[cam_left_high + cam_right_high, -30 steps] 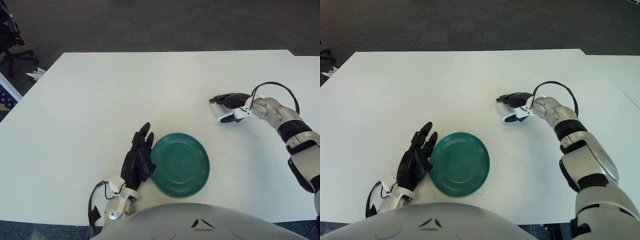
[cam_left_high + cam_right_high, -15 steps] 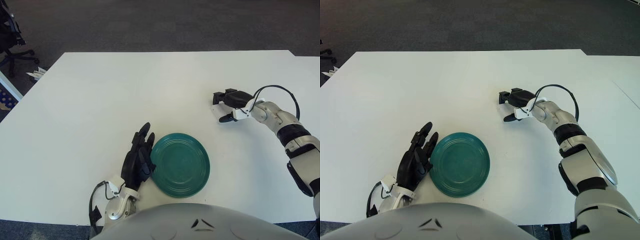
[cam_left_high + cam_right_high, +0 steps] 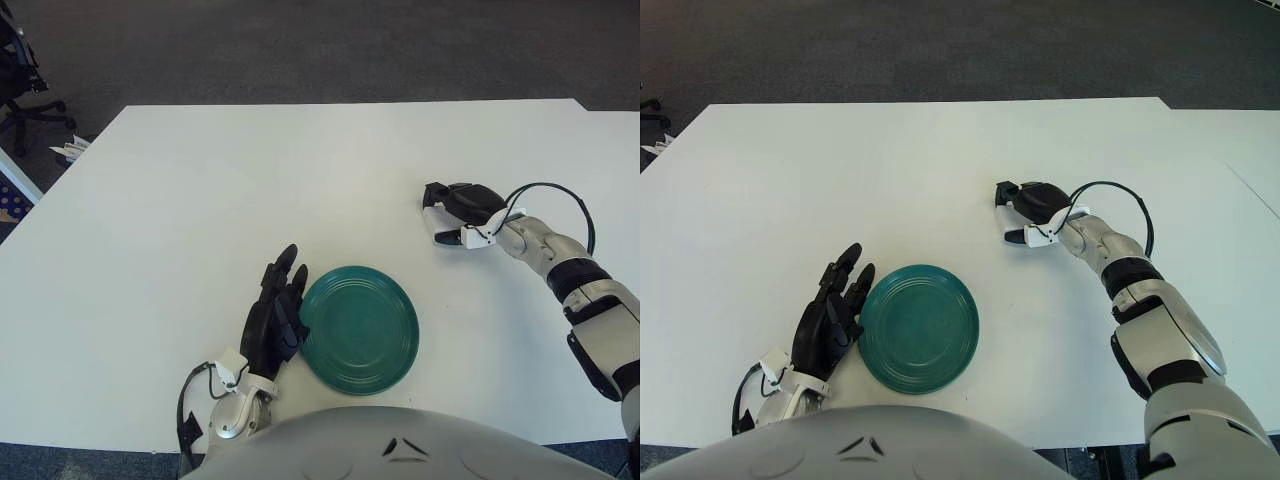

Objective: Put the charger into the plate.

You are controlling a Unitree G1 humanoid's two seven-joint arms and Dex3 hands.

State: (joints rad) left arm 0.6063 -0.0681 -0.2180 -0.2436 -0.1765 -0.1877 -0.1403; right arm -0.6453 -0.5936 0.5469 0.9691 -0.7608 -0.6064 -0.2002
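Note:
A round green plate [image 3: 360, 328] lies near the front of the white table [image 3: 200, 200]. My left hand [image 3: 275, 325] shows just left of the plate's rim, fingers straight and holding nothing. Further right and farther back, my right hand [image 3: 439, 214] is curled down over a small white charger [image 3: 438, 224] that sits on the table. Its black fingers wrap the charger's top and far side, and the thumb presses in from the near side. Most of the charger is hidden under the fingers.
A black cable loops over my right wrist [image 3: 555, 195]. An office chair [image 3: 20, 80] and scraps of white paper [image 3: 70, 148] are on the dark floor beyond the table's left corner. The table's far edge runs across the top.
My right hand's fingers, stretched out flat above the charger a second ago, have curled down and closed around it. The left hand and plate have not moved.

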